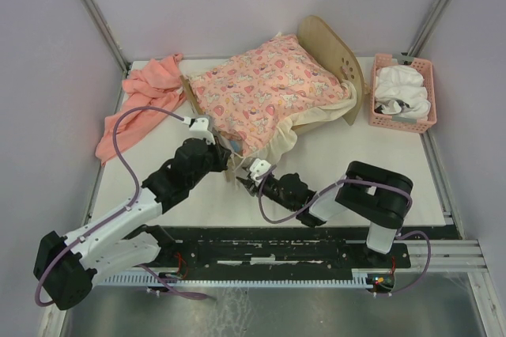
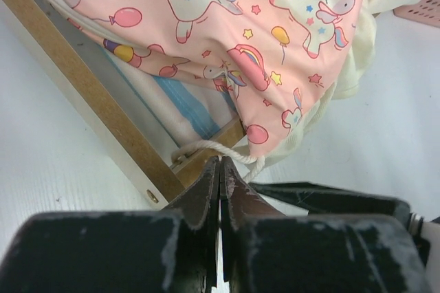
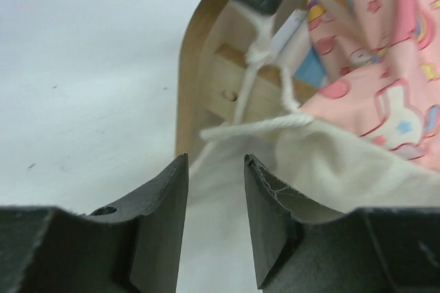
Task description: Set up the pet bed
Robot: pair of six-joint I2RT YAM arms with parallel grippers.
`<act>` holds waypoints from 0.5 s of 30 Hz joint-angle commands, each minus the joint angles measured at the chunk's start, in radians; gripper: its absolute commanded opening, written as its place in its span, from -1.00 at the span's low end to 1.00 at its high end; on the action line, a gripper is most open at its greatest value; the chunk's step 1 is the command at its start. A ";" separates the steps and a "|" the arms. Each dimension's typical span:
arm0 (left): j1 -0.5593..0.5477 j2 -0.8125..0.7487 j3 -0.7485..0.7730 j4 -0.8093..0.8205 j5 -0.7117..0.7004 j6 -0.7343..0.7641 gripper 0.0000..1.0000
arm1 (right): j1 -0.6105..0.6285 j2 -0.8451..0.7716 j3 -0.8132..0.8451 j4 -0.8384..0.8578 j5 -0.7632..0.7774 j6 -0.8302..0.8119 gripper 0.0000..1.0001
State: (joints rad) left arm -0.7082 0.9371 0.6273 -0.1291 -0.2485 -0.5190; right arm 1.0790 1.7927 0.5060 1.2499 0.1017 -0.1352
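The pet bed (image 1: 335, 51) lies across the back of the table, its rounded headboard at the right. A pink unicorn cushion (image 1: 265, 90) covers it, with cream fabric (image 1: 277, 143) spilling over the near side. In the left wrist view the wooden rail (image 2: 89, 93) and blue-striped base (image 2: 185, 104) show under the cushion (image 2: 240, 4). My left gripper (image 2: 221, 159) is shut on a white cord (image 2: 199, 147) at the bed's near corner (image 1: 231, 160). Just in front of it my right gripper (image 3: 215, 159) stands open with nothing between the fingers, short of the cord loop (image 3: 254, 126).
A salmon-pink cloth (image 1: 146, 100) lies crumpled at the back left. A pink plastic basket (image 1: 378, 119) holding white fabric (image 1: 402, 88) stands at the back right beside the headboard. Bare white tabletop (image 1: 356, 151) lies between the bed and the arms' bases.
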 commanded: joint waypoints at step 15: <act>0.004 -0.022 0.000 0.077 -0.016 0.013 -0.95 | 0.056 0.214 0.072 0.085 0.177 0.189 0.08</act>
State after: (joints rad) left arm -0.7082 0.9272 0.6270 -0.1150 -0.2543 -0.5194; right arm 1.1343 1.9846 0.5270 1.2774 0.2752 0.0338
